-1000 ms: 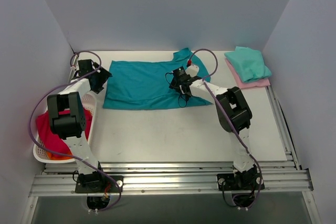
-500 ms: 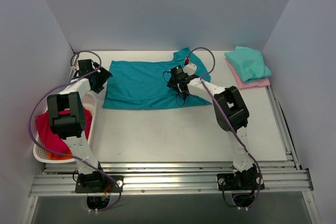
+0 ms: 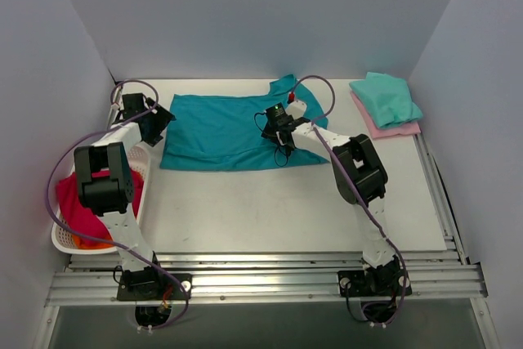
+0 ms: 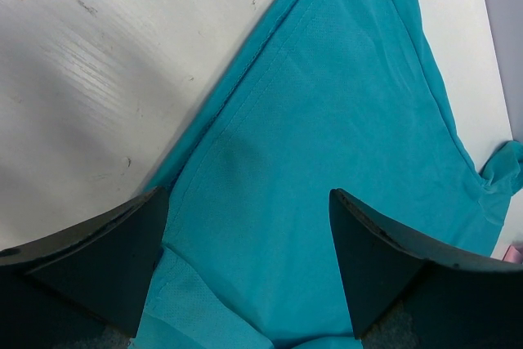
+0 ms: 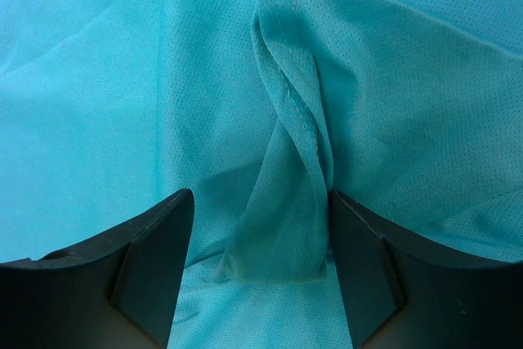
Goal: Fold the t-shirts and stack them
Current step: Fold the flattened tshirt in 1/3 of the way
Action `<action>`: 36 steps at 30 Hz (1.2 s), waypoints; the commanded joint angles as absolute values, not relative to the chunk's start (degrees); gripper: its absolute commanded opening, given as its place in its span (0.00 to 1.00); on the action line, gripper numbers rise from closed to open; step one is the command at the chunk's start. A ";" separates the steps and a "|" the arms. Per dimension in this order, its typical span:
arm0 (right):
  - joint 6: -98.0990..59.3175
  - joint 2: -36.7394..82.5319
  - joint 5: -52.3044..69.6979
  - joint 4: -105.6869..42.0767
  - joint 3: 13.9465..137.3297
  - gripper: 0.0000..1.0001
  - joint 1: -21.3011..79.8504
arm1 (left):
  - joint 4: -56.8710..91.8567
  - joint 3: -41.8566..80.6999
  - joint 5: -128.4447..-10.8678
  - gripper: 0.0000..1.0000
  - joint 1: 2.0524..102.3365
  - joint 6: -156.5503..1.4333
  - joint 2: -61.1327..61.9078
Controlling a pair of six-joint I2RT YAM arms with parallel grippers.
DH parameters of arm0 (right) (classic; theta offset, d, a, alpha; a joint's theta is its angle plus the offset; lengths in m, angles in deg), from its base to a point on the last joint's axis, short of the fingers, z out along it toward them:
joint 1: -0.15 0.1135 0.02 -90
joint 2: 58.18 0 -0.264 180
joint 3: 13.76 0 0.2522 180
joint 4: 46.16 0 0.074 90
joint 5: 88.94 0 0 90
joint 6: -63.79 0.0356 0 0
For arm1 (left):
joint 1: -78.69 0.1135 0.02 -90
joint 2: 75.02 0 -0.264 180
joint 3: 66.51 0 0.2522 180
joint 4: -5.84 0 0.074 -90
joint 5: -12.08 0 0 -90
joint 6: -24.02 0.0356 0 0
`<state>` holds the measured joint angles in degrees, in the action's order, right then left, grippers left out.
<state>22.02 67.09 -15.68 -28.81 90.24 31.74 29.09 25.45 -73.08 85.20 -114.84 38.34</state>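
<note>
The large teal-blue t-shirt (image 3: 214, 131) lies spread flat at the back middle of the table. My left gripper (image 3: 155, 123) is open over the shirt's left edge; in the left wrist view (image 4: 249, 284) its fingers straddle the hem (image 4: 245, 112). My right gripper (image 3: 276, 126) is open low over the shirt's right part. In the right wrist view (image 5: 260, 267) a raised, twisted fold of cloth (image 5: 286, 202) stands between the fingers, against the right finger. The folded mint-green t-shirt (image 3: 386, 97) lies on the pale pink one (image 3: 395, 129) at the back right.
A white lattice basket (image 3: 59, 239) with red and orange cloth (image 3: 82, 210) stands at the left edge beside the left arm. Grey walls close in the back and both sides. A metal rail (image 3: 261, 275) runs along the near edge.
My right gripper has shifted slightly left over the teal-blue shirt. The left arm has not visibly moved.
</note>
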 commanded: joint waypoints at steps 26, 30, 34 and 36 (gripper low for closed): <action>20.91 82.43 -16.87 -26.68 118.99 0.39 31.44 | 25.84 25.30 -72.38 0.88 85.64 -114.32 38.80; 16.53 87.00 -16.09 -31.87 128.21 0.62 30.47 | 25.93 25.13 -72.12 0.88 85.73 -114.23 38.45; 11.68 83.60 -16.96 -37.67 127.63 0.92 27.66 | 24.79 23.99 -72.20 0.88 85.73 -113.53 36.78; 10.45 81.13 -17.66 -37.85 126.05 0.95 25.21 | 24.35 23.63 -71.94 0.88 85.64 -112.92 35.82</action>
